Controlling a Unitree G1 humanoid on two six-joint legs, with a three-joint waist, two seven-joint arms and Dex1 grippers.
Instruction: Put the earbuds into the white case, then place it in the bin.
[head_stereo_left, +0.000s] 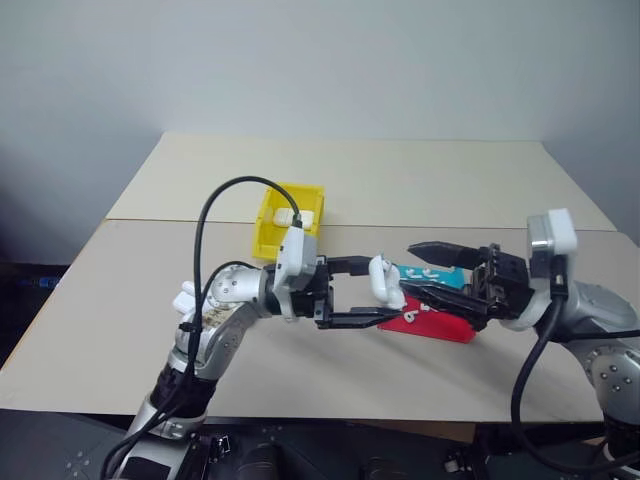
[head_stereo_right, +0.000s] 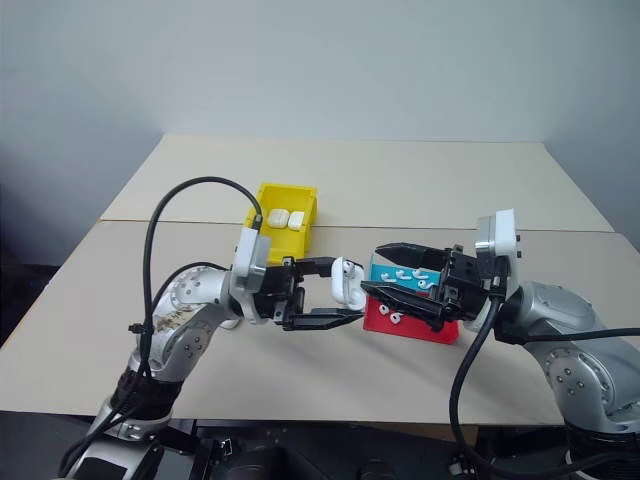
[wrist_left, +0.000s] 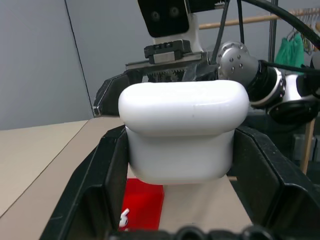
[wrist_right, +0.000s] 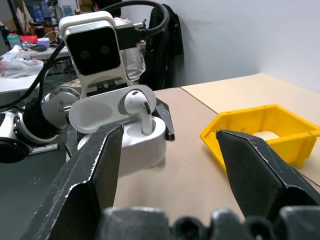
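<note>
- Worktop (head_stereo_left: 420, 180): two pale panels joined by a seam running across; the far panel is bare, and the near panel has white cases on it at the left arm, partly hidden by it.
- Red tray (head_stereo_right: 415, 325) and teal tray (head_stereo_right: 385, 272) sit together on the near panel, beneath the right gripper (head_stereo_right: 392, 270); loose earbuds (head_stereo_right: 392, 316) lie on both trays.
- Bin (head_stereo_left: 268, 235) stands on the seam, behind the left gripper (head_stereo_left: 360, 292) and well apart from the trays; two closed white cases (head_stereo_right: 287, 218) lie inside it side by side.
- Left gripper's jaws are clamped on the case (head_stereo_left: 384, 281), one finger on each side of its body, holding it in the air above the worktop, just left of the trays.
- The case's lid is flipped open; in the right wrist view one earbud (wrist_right: 139, 107) stands upright in it, stem down.
- Right gripper's jaws stand wide and hold nothing; they point at the case from just beside it, not touching it.
- The two grippers face each other tip to tip over the near panel; a black cable (head_stereo_left: 215, 205) loops up over the left arm.
</note>
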